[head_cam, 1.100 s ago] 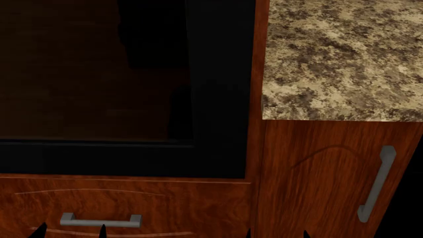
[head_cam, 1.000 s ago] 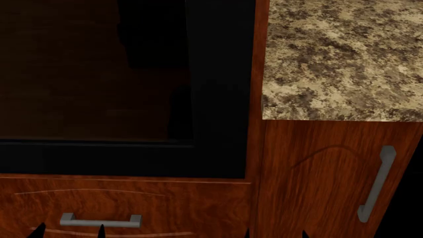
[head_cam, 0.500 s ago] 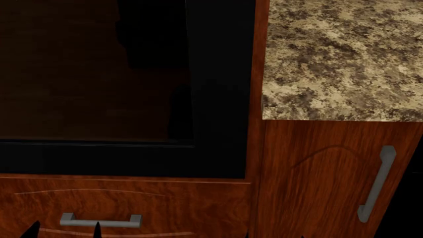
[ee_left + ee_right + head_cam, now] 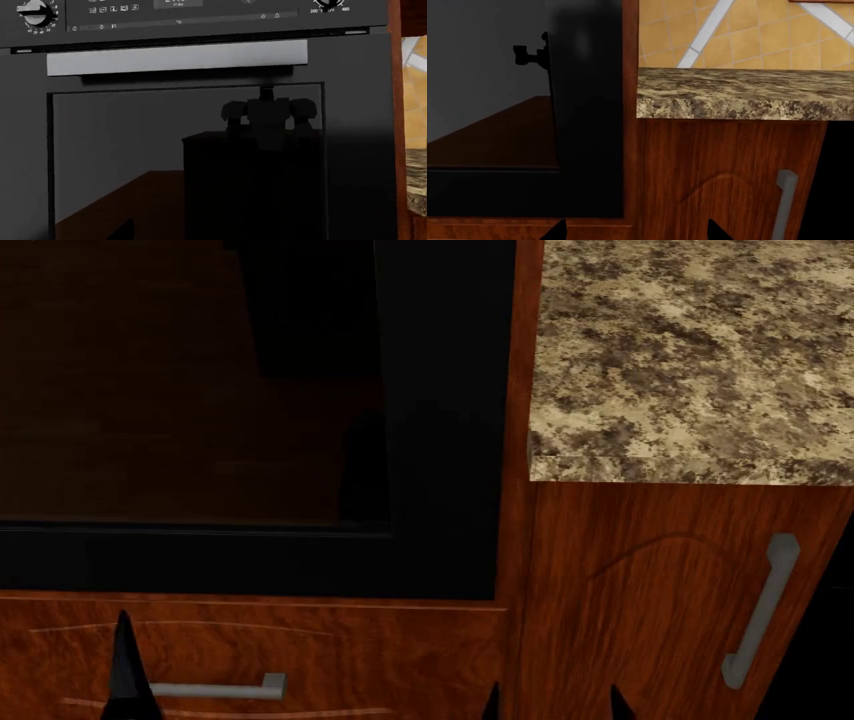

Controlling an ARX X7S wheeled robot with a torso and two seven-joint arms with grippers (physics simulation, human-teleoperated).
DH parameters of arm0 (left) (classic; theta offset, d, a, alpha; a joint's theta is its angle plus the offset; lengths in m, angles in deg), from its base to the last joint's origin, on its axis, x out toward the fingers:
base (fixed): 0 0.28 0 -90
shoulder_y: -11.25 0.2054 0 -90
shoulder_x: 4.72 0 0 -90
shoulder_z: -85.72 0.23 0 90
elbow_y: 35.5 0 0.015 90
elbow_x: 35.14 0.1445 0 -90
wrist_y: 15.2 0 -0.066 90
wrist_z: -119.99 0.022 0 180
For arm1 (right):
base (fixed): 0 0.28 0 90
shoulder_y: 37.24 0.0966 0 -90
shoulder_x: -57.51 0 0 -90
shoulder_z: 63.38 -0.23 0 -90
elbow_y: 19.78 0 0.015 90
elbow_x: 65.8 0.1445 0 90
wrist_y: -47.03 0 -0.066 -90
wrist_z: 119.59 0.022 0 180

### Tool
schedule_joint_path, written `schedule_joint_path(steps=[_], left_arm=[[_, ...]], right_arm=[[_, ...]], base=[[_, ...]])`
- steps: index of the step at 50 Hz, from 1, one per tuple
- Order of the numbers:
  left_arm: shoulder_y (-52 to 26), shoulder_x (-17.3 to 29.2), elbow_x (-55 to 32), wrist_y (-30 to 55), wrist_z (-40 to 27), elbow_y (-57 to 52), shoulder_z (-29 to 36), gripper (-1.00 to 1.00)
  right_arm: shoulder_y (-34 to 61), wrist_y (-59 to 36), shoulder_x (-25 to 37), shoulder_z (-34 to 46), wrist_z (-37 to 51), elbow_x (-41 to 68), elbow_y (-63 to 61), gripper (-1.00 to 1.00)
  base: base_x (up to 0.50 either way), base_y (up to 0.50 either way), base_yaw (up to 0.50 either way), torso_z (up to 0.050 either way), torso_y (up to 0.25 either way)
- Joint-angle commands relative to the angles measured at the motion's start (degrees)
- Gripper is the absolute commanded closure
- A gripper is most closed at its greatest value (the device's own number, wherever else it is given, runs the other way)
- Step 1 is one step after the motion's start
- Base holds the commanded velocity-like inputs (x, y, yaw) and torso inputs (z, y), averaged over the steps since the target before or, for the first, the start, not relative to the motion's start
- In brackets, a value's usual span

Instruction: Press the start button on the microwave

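The microwave (image 4: 254, 410) fills the upper left of my head view, its dark brown-tinted glass window (image 4: 187, 380) framed in glossy black, with a plain black strip (image 4: 447, 410) running down its right side. My left wrist view looks at it from farther back: a grey band (image 4: 177, 57) runs across above the window, and over that sits the control panel (image 4: 200, 15) with a black and white knob (image 4: 33, 12) at one end and part of a second dial (image 4: 327, 5) at the other. Beside that second dial I can read "200", "480" and what may be "OFF"; the small white icons and the display text in the middle are too small to make out — I cannot tell which is the start button. My own dark outline shows mirrored in the glass. Below the microwave is a reddish wooden drawer front (image 4: 334, 655) with a grey handle (image 4: 220, 687). Just right of the microwave stands a wooden cabinet door (image 4: 641, 600) with an upright grey handle (image 4: 761, 610), under a speckled granite surface (image 4: 694, 360); the right wrist view shows tan wall tiles (image 4: 747, 35) behind it. Of my left pincer (image 4: 127, 665) only one black fingertip rises in front of the drawer, so I cannot tell its width. My right pincer (image 4: 551, 705) shows two black tips set apart — spread, holding nothing, low before the cabinet and away from the panel.
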State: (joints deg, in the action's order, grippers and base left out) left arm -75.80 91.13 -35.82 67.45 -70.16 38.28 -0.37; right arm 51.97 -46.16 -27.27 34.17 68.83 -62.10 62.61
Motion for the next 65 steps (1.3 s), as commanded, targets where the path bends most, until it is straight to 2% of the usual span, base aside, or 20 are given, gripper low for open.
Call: schedule_joint_path(steps=[1,12,16,17,26,39,65], left_arm=[[2.56,1.2,-0.3,-5.56,-1.9,-11.63,-0.48,-1.0],[3.04,2.16,1.35,-8.43,-3.07,-19.15,-0.2,-1.0],[3.2,2.13,2.37,-10.69,-4.06,-18.78,-0.5,-1.0],[2.67,1.44,4.25,-12.26,-5.01,-17.7,-0.38,-1.0],[2.72,1.99,4.29,-12.47,-5.79,-17.57,-0.03,-1.0],[2.81,2.76,3.96,-12.83,-6.79,-17.6,0.31,-1.0],[2.63,4.11,4.41,-12.58,-8.06,-18.27,1.46,-1.0]], right_arm=[[0.87,-1.92,0.94,1.03,1.17,0.34,-2.64,-1.0],[3.23,-4.42,1.5,2.47,1.33,0.97,-4.5,-1.0],[5.42,-9.45,1.3,2.37,3.11,0.61,-8.02,-1.0],[7.64,-13.78,0.87,2.45,3.98,0.47,-11.14,-1.0],[7.8,-14.45,1.36,3.08,4.52,1.09,-11.56,-1.0],[7.9,-14.66,2.02,3.67,5.22,1.95,-12.27,-1.0],[7.89,-13.99,2.95,4.61,5.33,4.93,-12.93,-1.0]], base=[[0.0,0.0,0.0,0.0,0.0],[0.0,0.0,0.0,0.0,0.0],[0.0,0.0,0.0,0.0,0.0],[0.0,0.0,0.0,0.0,0.0],[0.01,0.02,0.0,0.0,0.0],[0.18,0.31,0.0,0.0,0.0],[0.48,0.05,0.0,0.0,0.0]])
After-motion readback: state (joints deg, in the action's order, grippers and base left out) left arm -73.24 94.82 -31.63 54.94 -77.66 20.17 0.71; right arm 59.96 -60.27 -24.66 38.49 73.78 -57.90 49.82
